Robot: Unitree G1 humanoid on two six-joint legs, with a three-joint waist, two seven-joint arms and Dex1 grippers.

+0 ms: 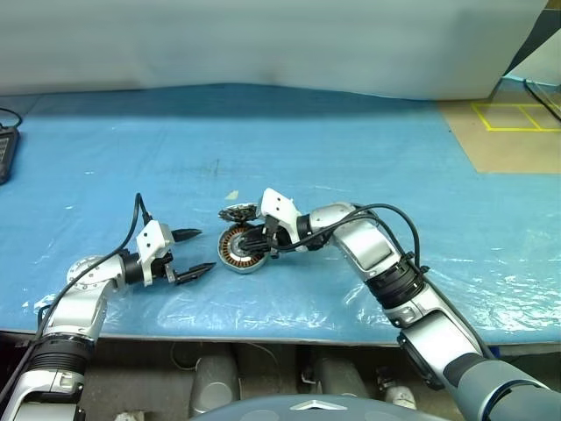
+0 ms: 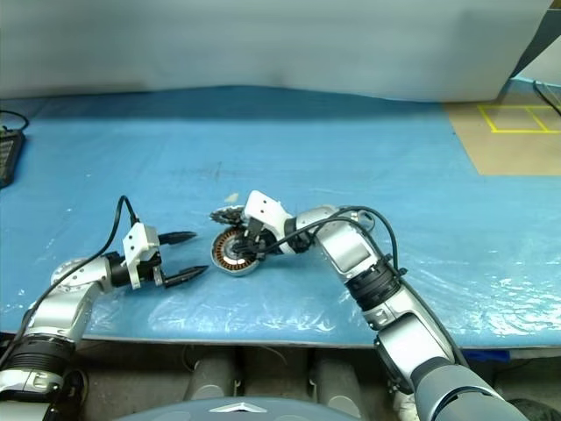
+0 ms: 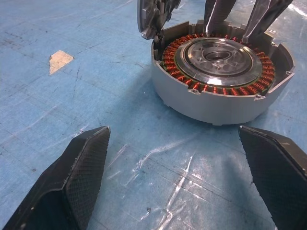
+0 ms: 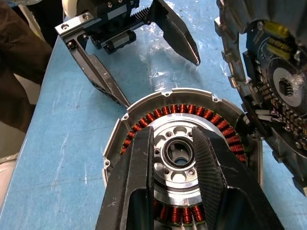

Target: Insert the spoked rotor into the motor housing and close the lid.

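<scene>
1. The squat round silver-grey metal motor housing (image 1: 243, 250) sits on the blue plastic-covered table (image 1: 351, 140), near its front edge and close to the middle of the head view.
2. Inside the housing a ring of copper-coloured windings (image 3: 216, 62) surrounds a shiny silver centre plate with a dark hub hole (image 4: 178, 154).
3. A thin round silver lid (image 4: 268, 81) with a toothed, cut-out pattern stands tilted on edge, leaning against the housing rim at about 12 o'clock in the head view.
4. The right gripper (image 4: 173, 158) reaches in from 3 o'clock and hangs over the housing's centre. Its two black fingers (image 4: 136, 172) stand a little apart, straddling the hub hole, with nothing seen clamped between them; whether the tips touch the plate I cannot tell.
5. The left gripper (image 1: 195, 252) lies at 9 o'clock of the housing, just beside it and clear of it. Its jaws are spread wide and empty, pointing at the housing's side wall.
6. A small pale scrap (image 3: 60, 59) lies on the table near the housing.
7. A black device with a cable (image 1: 5, 149) rests at the table's far left edge, about 10 o'clock from the housing.
</scene>
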